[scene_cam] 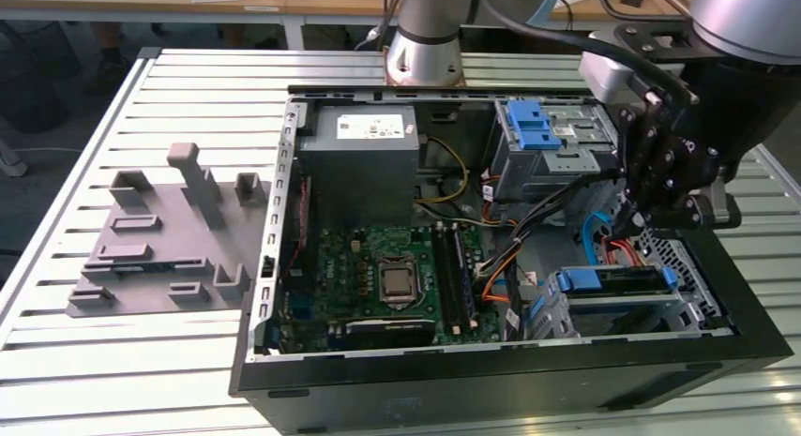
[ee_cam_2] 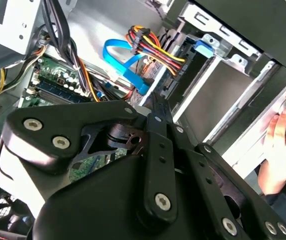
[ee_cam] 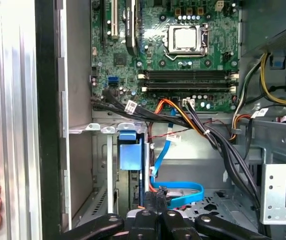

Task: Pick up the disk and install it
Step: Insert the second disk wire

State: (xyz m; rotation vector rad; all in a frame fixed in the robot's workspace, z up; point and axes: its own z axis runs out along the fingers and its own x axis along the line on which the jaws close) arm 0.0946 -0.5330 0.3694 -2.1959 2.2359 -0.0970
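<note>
hand [scene_cam: 676, 197] above case; disk [scene_cam: 613, 279] seated edge-up in bay.

A slatted metal table [scene_cam: 150, 108] with pale ribbed slats carries the work. An open black computer case [scene_cam: 501, 380] lies on its side directly on the slats, toward the exterior view's right. A flat grey plastic fixture [scene_cam: 157, 244] with upright blocks and tabs lies beside it, on the exterior view's left, apart from the case. The arm's base [scene_cam: 423, 56] stands at the table's far edge.
</note>
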